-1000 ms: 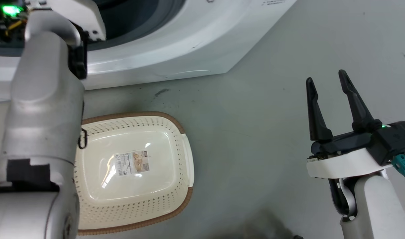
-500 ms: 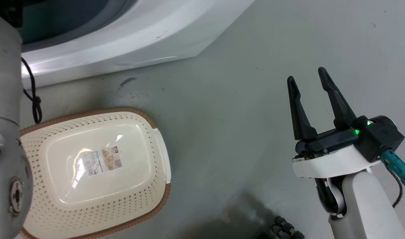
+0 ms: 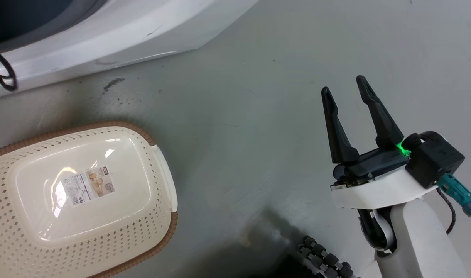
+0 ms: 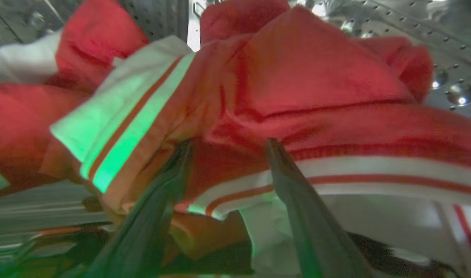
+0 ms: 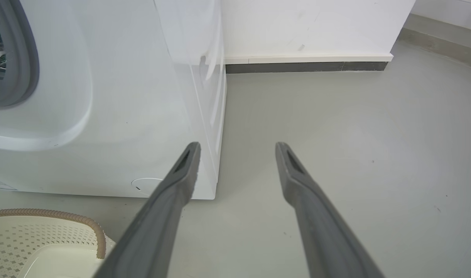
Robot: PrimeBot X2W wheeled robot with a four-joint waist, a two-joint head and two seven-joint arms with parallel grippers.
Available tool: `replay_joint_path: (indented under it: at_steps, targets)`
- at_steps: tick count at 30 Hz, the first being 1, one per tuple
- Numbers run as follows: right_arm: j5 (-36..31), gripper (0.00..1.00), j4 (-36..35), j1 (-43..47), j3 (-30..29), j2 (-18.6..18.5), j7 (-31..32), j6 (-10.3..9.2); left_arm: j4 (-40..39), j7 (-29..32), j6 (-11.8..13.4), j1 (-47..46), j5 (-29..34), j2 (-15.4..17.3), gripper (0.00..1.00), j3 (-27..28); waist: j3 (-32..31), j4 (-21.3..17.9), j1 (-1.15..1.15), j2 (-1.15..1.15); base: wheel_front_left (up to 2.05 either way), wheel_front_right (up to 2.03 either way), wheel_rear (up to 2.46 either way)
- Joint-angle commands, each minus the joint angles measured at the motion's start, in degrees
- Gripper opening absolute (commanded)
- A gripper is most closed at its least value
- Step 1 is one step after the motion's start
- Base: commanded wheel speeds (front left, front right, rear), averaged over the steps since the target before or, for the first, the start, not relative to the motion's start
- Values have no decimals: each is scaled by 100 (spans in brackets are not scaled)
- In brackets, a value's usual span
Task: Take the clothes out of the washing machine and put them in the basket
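Basket (image 3: 142, 235) on floor (image 3: 258, 116) before the washing machine (image 3: 123, 34); clothes (image 4: 316, 77) in its drum (image 4: 451, 46); right gripper (image 3: 343, 83) off right.

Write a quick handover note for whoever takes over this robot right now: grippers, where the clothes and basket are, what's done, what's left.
Left gripper: open, fingertips at the red clothes inside the drum; no grip yet.
Right gripper: open, empty, over the floor.
Empty basket sits on the floor in front of the washing machine.
Done: nothing in the basket yet.
Left: grasp the clothes, drop them in the basket.
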Motion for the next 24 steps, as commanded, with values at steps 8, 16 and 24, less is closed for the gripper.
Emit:
replay_joint_path:
  at_steps: [8,16,24]
  targets:
    - [159,100,-2,-133,100,11,-13,-3,-180,567,196,86,-12,74,0,-72,36,-39,-1,0,0,0,0]
    - [115,100,77,-154,9,11,-12,-3,-874,-30,260,514,-33,-6,0,-166,-112,87,-1,0,0,0,0]
    - [-125,100,184,-162,-91,9,-12,-3,-1248,-1145,203,1173,-113,-279,0,-273,-627,465,-1,0,0,0,0]
